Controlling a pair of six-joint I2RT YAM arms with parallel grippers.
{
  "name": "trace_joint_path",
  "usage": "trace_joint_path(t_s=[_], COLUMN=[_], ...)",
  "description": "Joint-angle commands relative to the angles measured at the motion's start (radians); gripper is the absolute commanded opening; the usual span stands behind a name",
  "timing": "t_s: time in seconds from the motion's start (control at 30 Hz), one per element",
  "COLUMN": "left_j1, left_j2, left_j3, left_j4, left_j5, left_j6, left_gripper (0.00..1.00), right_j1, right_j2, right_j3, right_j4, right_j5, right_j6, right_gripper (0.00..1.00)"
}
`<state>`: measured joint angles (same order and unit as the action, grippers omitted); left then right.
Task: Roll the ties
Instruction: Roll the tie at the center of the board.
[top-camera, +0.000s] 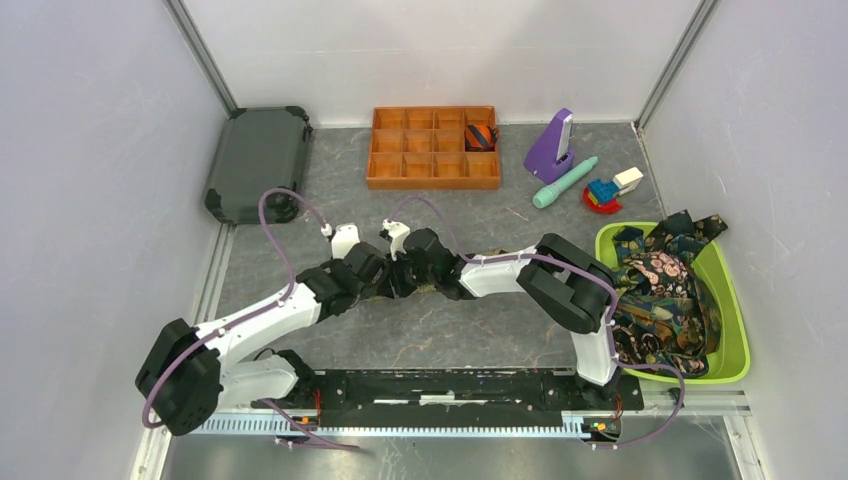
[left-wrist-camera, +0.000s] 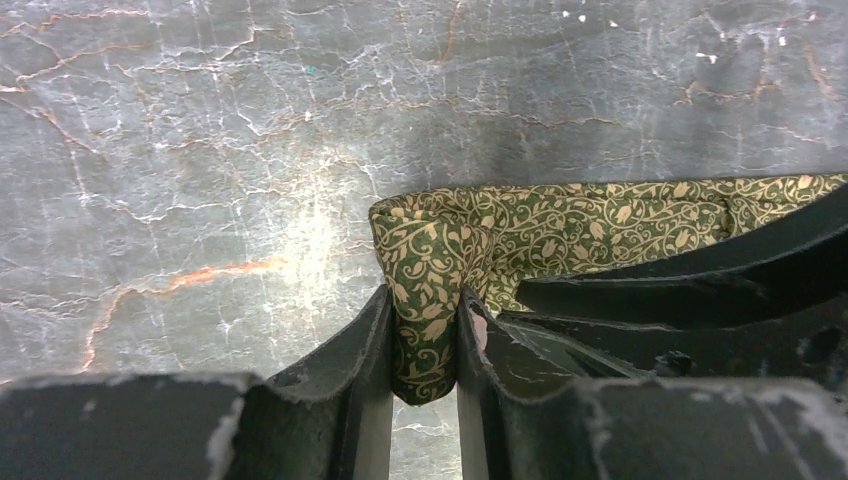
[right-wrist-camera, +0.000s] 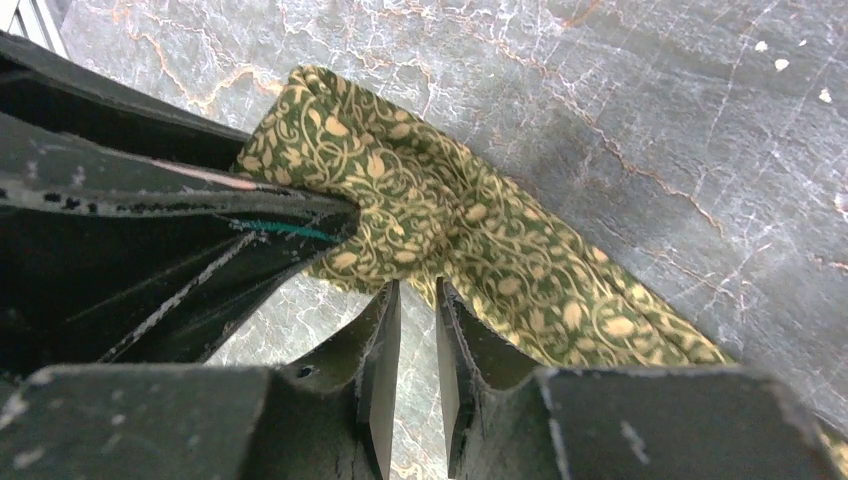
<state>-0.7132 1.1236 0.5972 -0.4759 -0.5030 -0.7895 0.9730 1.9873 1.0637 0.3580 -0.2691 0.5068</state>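
Top view. Both arms reach in to the middle of the grey marbled tabletop (top-camera: 440, 340), and the left pincer (top-camera: 383, 283) and right pincer (top-camera: 402, 280) sit tip to tip. Only a sliver of the olive-green tie (top-camera: 432, 289) shows under the right wrist. At the far side, an orange divided tray (top-camera: 433, 148) holds one rolled striped tie (top-camera: 481, 136) in its far right compartment. At the right, a lime-green bin (top-camera: 735, 320) is heaped with dark patterned ties (top-camera: 660, 290). A dark case (top-camera: 258, 163) lies far left. A purple wedge (top-camera: 550, 145), a teal stick (top-camera: 565, 182) and toy blocks (top-camera: 610, 190) lie between the tray and the bin.

Left wrist view. The left pincer (left-wrist-camera: 425, 340) is clamped on a folded end of the olive-green tie (left-wrist-camera: 560, 230), with fabric bunched between its fingers (left-wrist-camera: 370, 340). The rest of the tie runs flat along the tabletop to the right. The other arm's black fingers lie across it at the right edge.

Right wrist view. The right pincer (right-wrist-camera: 418, 335) has its jaws drawn to a narrow slit, with its fingertips (right-wrist-camera: 385, 305) at the near edge of the tie (right-wrist-camera: 480, 250). Whether fabric is pinched I cannot tell. The left pincer (right-wrist-camera: 345, 212) holds the tie's end on the left, and the band trails off to the lower right.
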Motion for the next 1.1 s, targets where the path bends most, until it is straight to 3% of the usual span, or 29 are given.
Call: trace_joint_path(t_s=[0.0, 0.47, 0.77, 1.07], left_j1=[-0.019, -0.068, -0.139, -0.198], left_j2=[0.041, 0.186, 0.361, 0.537], left_j3=[0.055, 0.128, 0.247, 0.351], left_j4=[-0.063, -0.128, -0.273, -0.343], left_j5=[-0.128, -0.252, -0.381, -0.419], left_j6=[0.024, 0.012, -0.064, -0.117], left_gripper=[0.08, 0.08, 0.02, 0.02], right_j1=[-0.022, -0.107, -0.141, -0.173], right_j2=[-0.068, -0.259, -0.368, -0.438], right_j3=[-0.034, -0.201, -0.28, -0.32], right_j4=[0.032, 0.011, -0.003, -0.026], right_j5=[0.021, 0.045, 0.055, 0.058], right_j6=[-0.02, -0.034, -0.045, -0.06], right_gripper=[0.26, 0.26, 0.26, 0.26])
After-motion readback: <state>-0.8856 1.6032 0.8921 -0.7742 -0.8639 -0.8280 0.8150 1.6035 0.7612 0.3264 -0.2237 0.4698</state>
